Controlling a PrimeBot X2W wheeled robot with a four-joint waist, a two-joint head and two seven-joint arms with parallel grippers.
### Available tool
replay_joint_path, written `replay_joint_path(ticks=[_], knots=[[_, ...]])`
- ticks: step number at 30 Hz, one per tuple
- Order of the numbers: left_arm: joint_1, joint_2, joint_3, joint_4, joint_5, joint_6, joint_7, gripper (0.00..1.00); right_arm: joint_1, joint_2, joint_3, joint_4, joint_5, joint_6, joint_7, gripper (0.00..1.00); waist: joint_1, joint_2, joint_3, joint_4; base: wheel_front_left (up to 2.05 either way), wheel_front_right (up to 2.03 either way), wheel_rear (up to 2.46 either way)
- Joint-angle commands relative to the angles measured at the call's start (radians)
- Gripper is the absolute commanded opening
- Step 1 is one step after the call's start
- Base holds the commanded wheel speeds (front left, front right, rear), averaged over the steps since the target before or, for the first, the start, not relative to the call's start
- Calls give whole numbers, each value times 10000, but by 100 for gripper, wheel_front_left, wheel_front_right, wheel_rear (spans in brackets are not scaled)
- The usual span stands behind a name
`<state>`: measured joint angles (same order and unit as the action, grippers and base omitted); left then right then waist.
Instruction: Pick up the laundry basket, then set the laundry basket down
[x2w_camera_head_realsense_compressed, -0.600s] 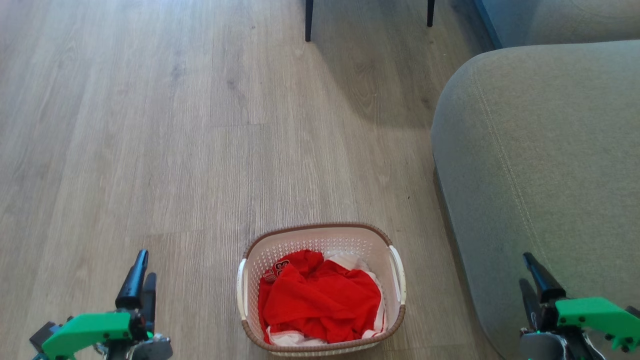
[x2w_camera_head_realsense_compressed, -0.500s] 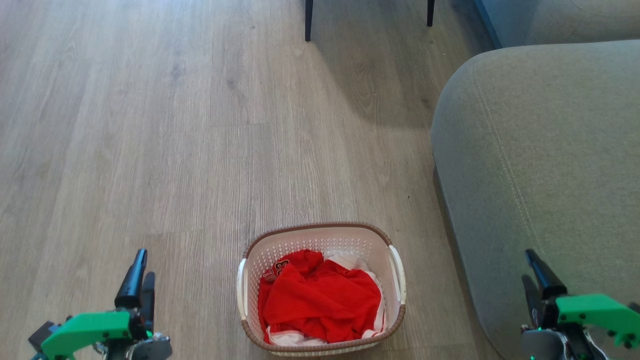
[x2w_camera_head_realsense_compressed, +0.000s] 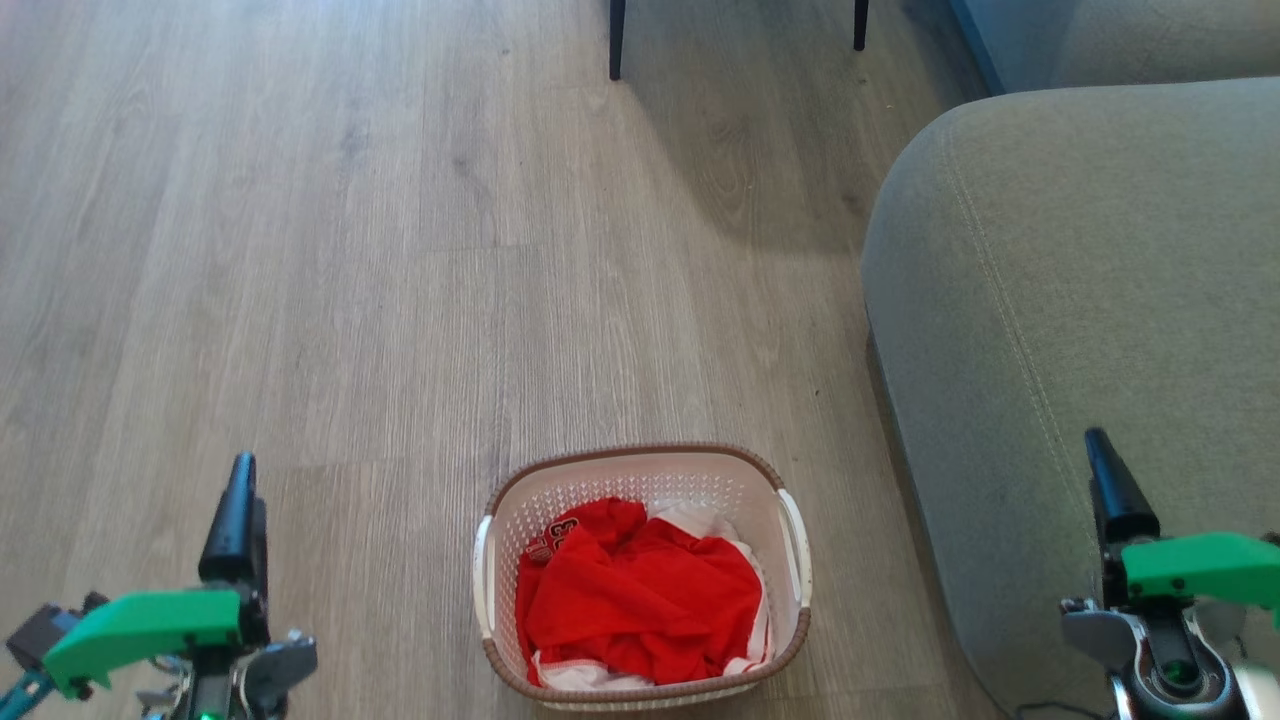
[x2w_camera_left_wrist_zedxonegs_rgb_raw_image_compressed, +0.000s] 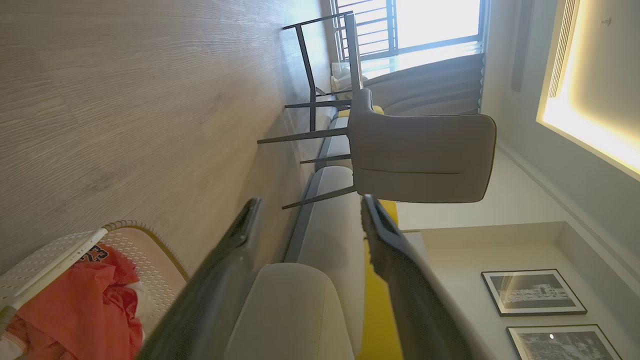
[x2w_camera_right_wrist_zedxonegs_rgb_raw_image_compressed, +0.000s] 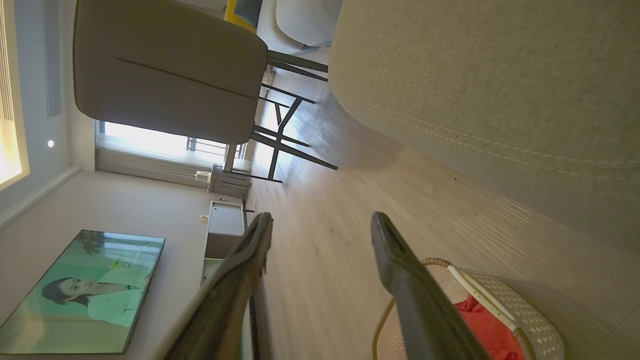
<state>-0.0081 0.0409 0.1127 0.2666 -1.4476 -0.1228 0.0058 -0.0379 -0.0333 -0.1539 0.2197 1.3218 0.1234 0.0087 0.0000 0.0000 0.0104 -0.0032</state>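
Both tools have their fingers spread, with nothing between them. The left tool (x2w_camera_left_wrist_zedxonegs_rgb_raw_image_compressed: 311, 200) is released, its two dark fingers well apart, and the right tool (x2w_camera_right_wrist_zedxonegs_rgb_raw_image_compressed: 321, 216) is released in the same way. Between the two tools, well apart from each, the basket (x2w_camera_head_realsense_compressed: 630, 453) sits upright on the floor (x2w_camera_head_realsense_compressed: 350, 250), to the right of the left tool and to the left of the right tool. Neither tool touches it. Its brown rim and white side handles are free, and a crumpled red cloth (x2w_camera_head_realsense_compressed: 640, 600) with some white fabric under it lies inside. In the left wrist view a corner of the basket shows just beside that tool's finger. In the right wrist view its rim and one handle show past the other tool's finger. The right tool hangs in front of the grey sofa (x2w_camera_head_realsense_compressed: 1080, 300), which stands just to the right of the basket. Beyond both tools bare floor runs to a grey chair (x2w_camera_left_wrist_zedxonegs_rgb_raw_image_compressed: 420, 155) on thin dark legs. Farther off are a television (x2w_camera_right_wrist_zedxonegs_rgb_raw_image_compressed: 85, 290) on the wall and two framed pictures (x2w_camera_left_wrist_zedxonegs_rgb_raw_image_compressed: 532, 292).
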Motion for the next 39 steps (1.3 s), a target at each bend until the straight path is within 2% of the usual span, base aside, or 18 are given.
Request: replay_joint_path(ticks=[1, 11, 14, 20, 21, 25, 29, 39], knots=[[-680, 61, 239, -516, 283, -23, -104, 100, -551, -72, 70, -557, -426, 23, -135, 100, 0, 0, 8, 7, 0, 0, 0], [-871, 65, 527, -1247, 1372, -30, -397, 100, -781, -85, 574, -1452, -2584, 29, -428, 100, 0, 0, 24, 68, 0, 0, 0], [-938, 66, 649, -1486, 1787, 109, -484, 100, -840, -135, 772, -1670, -3207, 30, -516, 100, 0, 0, 31, 84, 0, 0, 0], [-1053, 68, 447, -2285, 3029, 742, -659, 100, -996, -300, 1172, -2086, -4368, 34, -690, 100, 0, 0, 88, 97, 0, 0, 0], [-1053, 68, 447, -2285, 3029, 742, -659, 100, -996, -300, 1172, -2086, -4368, 34, -690, 100, 0, 0, 88, 97, 0, 0, 0], [-1084, 70, 44, -2856, 3843, 1253, -777, 100, -1052, -341, 1368, -2357, -5045, 36, -807, 100, 0, 0, 134, 122, 0, 0, 0], [-1099, 71, -506, -3297, 4874, 1746, -894, 100, -1108, -438, 1655, -2601, -5768, 38, -924, 100, 0, 0, 188, 147, 0, 0, 0], [-1373, 123, -2458, -3673, 8277, 3000, -1187, 100, -1281, -723, 2315, -3027, -7562, 44, -1217, 100, 0, 0, 331, 176, 0, 0, 0]])
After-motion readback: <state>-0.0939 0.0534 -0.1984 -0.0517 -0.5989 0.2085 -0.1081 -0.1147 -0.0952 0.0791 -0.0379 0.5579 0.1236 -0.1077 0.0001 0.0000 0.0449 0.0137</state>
